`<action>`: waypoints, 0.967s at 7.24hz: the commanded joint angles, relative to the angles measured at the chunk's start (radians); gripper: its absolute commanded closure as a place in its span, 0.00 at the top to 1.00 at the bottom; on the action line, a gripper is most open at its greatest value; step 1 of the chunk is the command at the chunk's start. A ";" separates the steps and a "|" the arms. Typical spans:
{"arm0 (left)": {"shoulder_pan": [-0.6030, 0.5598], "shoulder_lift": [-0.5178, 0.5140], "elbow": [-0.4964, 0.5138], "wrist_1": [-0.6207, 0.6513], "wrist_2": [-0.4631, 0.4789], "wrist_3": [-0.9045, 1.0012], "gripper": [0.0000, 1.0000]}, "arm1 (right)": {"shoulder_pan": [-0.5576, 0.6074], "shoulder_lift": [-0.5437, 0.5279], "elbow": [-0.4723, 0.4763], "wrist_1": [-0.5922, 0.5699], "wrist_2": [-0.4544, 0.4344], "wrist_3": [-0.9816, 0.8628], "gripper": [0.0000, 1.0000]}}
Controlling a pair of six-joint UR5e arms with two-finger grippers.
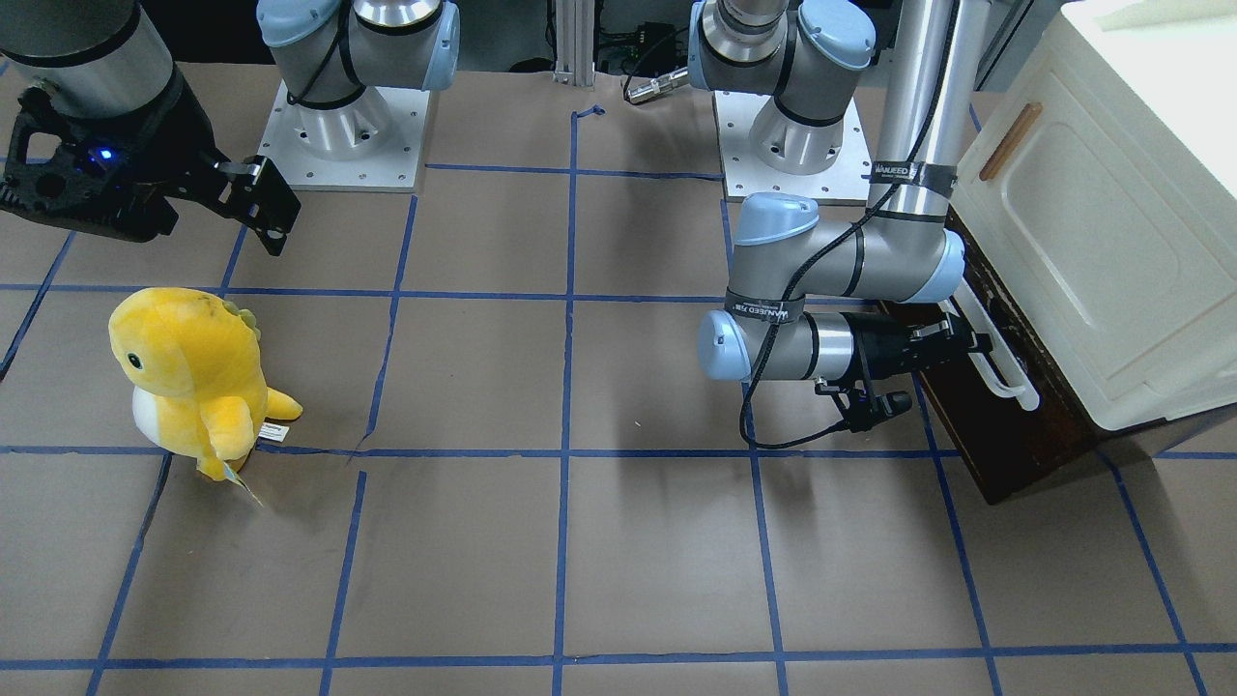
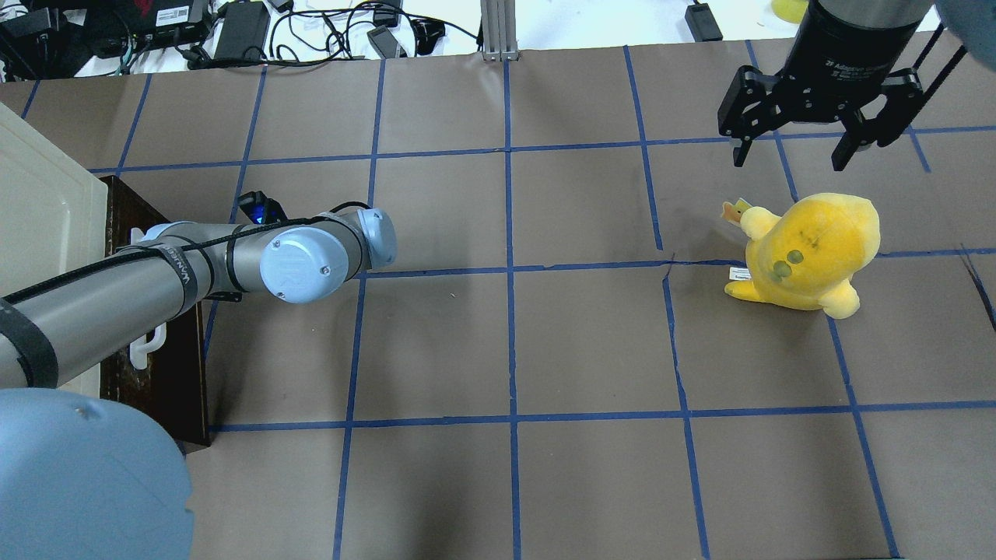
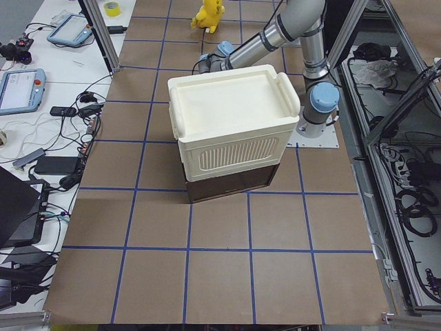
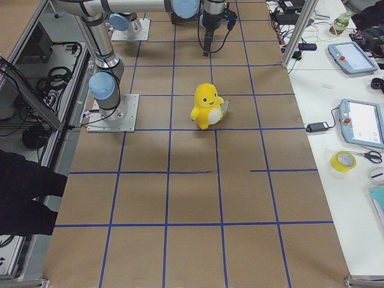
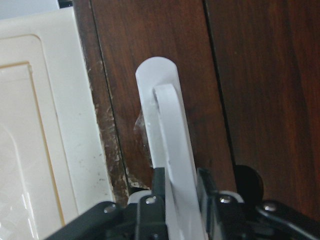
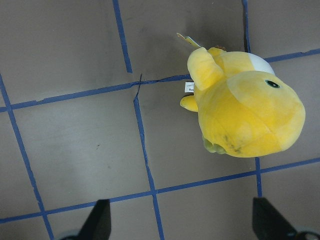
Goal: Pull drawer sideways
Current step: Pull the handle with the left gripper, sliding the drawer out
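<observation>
Drawer [image 1: 1029, 449]: dark-brown worn front, seated beneath a cream-white cabinet [image 1: 1111, 213] at the table's end on the robot's left; a long white bar handle [image 5: 172, 135] is mounted across the front. Left gripper [image 5: 180, 181]: levelled against the drawer front, fingers closed narrowly on the handle from either side near the middle. Right gripper [image 2: 787, 159]: held wide and empty above the table, well apart from the drawer, near a yellow plush dinosaur [image 2: 813, 249].
</observation>
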 commanded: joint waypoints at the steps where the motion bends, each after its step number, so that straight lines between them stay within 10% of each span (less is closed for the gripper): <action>1: 0.000 -0.002 0.003 0.000 -0.005 0.001 0.19 | 0.000 0.000 0.000 0.000 0.000 0.000 1.00; 7: -0.012 -0.011 0.009 0.009 -0.010 0.019 0.19 | 0.000 0.000 0.000 0.000 0.000 0.000 1.00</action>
